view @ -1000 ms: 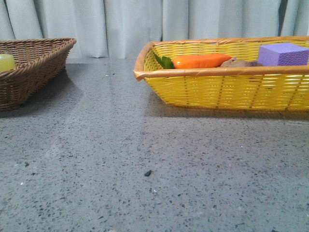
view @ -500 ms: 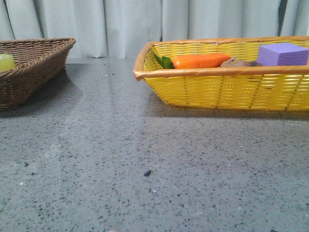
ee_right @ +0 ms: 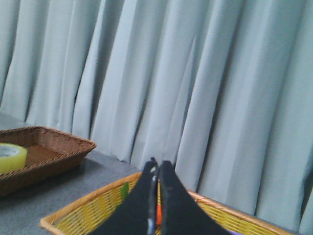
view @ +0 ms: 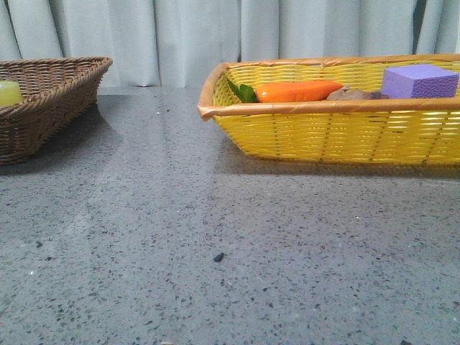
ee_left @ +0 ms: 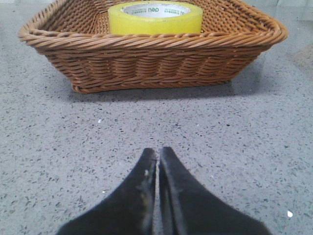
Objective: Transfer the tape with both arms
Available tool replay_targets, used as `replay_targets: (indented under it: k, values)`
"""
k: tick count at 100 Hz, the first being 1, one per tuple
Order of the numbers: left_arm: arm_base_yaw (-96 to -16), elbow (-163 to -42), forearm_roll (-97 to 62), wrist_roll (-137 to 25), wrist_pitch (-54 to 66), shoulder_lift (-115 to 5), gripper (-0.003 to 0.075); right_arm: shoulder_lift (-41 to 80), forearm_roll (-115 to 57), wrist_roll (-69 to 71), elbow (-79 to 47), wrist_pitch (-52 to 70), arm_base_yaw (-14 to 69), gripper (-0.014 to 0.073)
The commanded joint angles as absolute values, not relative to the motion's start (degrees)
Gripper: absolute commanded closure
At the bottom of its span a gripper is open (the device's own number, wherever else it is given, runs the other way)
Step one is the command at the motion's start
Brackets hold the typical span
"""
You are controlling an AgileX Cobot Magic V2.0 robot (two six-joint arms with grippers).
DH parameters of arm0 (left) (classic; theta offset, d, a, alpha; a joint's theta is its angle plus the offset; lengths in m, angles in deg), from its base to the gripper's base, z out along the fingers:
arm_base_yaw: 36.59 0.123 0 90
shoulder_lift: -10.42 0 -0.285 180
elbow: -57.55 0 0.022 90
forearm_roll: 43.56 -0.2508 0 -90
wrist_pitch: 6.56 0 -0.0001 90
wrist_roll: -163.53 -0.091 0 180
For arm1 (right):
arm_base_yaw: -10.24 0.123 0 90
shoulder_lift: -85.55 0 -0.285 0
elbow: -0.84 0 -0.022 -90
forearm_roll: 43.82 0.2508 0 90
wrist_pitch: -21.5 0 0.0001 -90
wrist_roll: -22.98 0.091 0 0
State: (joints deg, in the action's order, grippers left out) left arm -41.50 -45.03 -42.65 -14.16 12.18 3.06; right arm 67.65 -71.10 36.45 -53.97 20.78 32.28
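At the far left of the front view a brown wicker basket (view: 50, 100) stood on the speckled grey table (view: 215, 237), and a sliver of the tape (view: 10, 93) showed over its rim at the left edge of the frame. To the right, in the upper right of that view, a yellow woven basket (view: 338, 129) held an orange carrot (view: 298, 90) and a purple foam block (view: 420, 80), with pale curtains (view: 187, 36) behind both baskets. In the left wrist view the tape lay flat inside the brown basket at the top centre, its white core printed with green letters, while the left gripper (ee_left: 157, 156) at the bottom centre had its fingers pressed together, holding nothing, well apart from the basket. In the right wrist view the right gripper (ee_right: 156, 169) was likewise pressed together and held nothing, seen against the curtains above the yellow basket
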Motion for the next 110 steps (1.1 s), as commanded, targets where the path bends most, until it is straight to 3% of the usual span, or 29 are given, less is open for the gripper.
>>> replay_targets:
  k: [1,41,78,110]
  values:
    - [-41.34,-44.52,-42.68,-13.68,9.09,4.66,0.0741,67.13,-64.81,33.33,-54.78,30.67,27.35,0.066]
    - [-41.34,-44.52,-42.68,-13.68,9.09,4.66,0.0741,73.48,-54.87,32.93,-66.59,33.24,9.7,0.066]
    - [-41.34,-44.52,-42.68,-13.68,9.09,4.66,0.0741,77.94,-42.34,24.66,-78.36,32.78,6.03,0.066]
    - [-41.34,-44.52,-42.68,-13.68,9.09,4.66,0.0741,79.53,-43.19,24.66,-78.22,8.22,4.72,0.066]
